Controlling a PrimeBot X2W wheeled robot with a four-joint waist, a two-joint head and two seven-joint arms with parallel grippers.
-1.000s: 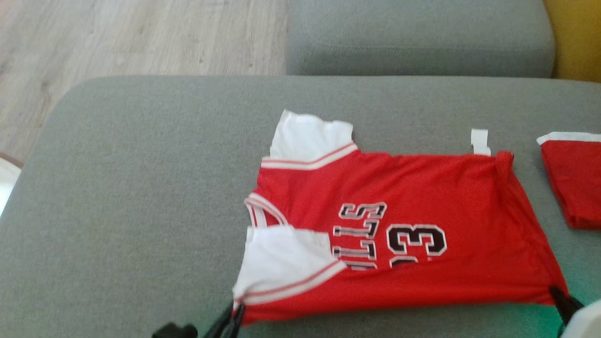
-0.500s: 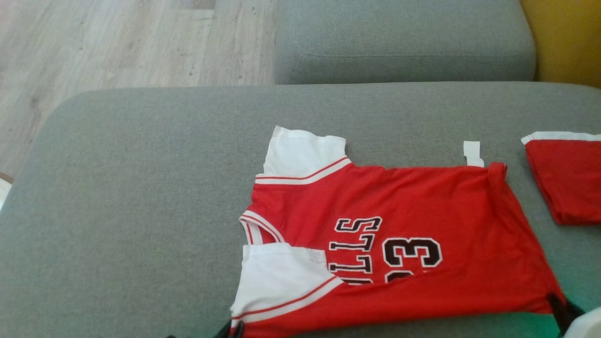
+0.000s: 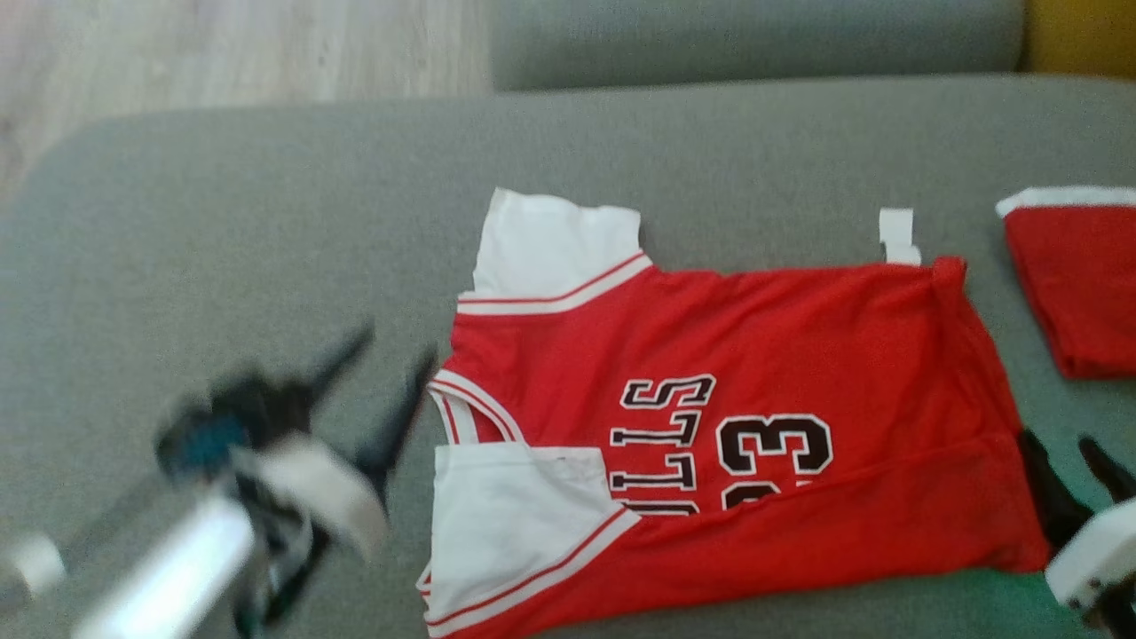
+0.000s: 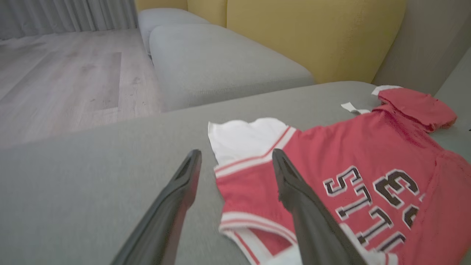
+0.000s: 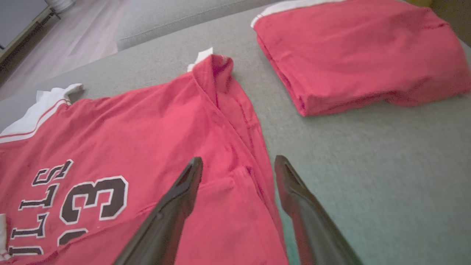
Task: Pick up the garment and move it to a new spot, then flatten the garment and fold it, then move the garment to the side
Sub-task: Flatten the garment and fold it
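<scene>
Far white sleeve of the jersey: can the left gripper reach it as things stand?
Probably yes. The left gripper stands open beside the jersey, with bare grey cushion between it and the far white sleeve.

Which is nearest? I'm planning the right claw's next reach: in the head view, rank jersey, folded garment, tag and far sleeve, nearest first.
From the right claw:
1. Jersey, hem corner beside it.
2. Folded garment, ahead at the right edge.
3. Tag, at the jersey's far hem corner.
4. Far sleeve, white, off to the left.
</scene>
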